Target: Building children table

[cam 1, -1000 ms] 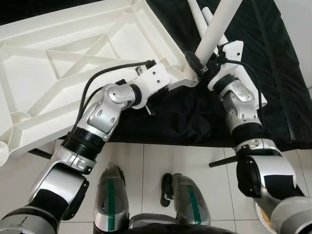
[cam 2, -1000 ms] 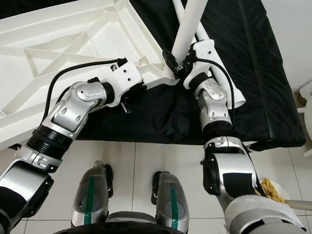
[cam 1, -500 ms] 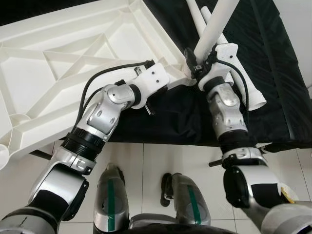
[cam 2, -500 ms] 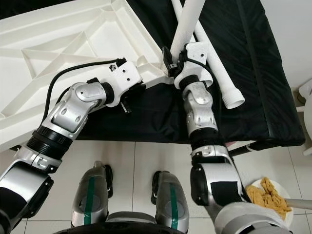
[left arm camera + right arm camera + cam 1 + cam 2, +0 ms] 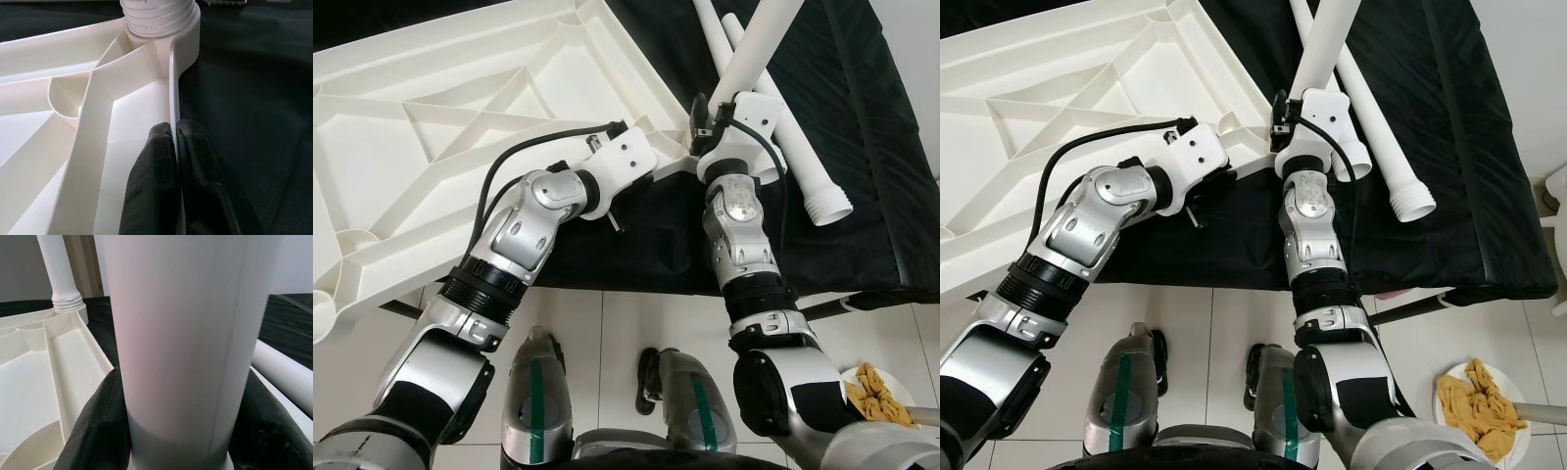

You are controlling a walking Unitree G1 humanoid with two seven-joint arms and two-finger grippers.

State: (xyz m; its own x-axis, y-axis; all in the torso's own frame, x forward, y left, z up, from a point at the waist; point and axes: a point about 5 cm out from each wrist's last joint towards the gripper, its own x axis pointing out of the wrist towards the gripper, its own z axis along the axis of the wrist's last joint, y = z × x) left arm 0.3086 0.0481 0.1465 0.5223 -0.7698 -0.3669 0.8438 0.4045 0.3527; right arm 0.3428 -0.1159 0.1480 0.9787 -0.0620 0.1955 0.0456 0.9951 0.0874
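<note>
Upturned on a black cloth-covered table (image 5: 862,196): a white ribbed moulded-plastic tabletop (image 5: 460,137), underside up, overhanging the near edge at the robot's left. Left hand (image 5: 172,161) pinched shut on the thin outer rim of the tabletop, black fingers (image 5: 151,186) either side of the wall, just short of the corner socket (image 5: 159,19) with a threaded leg end seated in it. Right hand (image 5: 715,117) closed around a white round plastic table leg (image 5: 759,44) low on its shaft, just above that corner socket, black fingers (image 5: 98,426) wrapping both sides of the tube; leg standing tilted rather than plumb. Two more white tubular legs (image 5: 1381,127) lying loose on the cloth beside the right arm, threaded collars toward the robot, and another leg (image 5: 58,274) already upright in a far corner. Likely step: screwing this leg home. Probably light, hollow and stiff, but smooth and slippery, so apt to spin inside the fingers when twisted; best held low near the thread, where leverage against the socket is shortest. Thin rim likely to flex under a hard pinch; risk of cross-threading while tilted. A dish with a crumpled yellowish cloth (image 5: 1474,401) on the floor, well apart.
</note>
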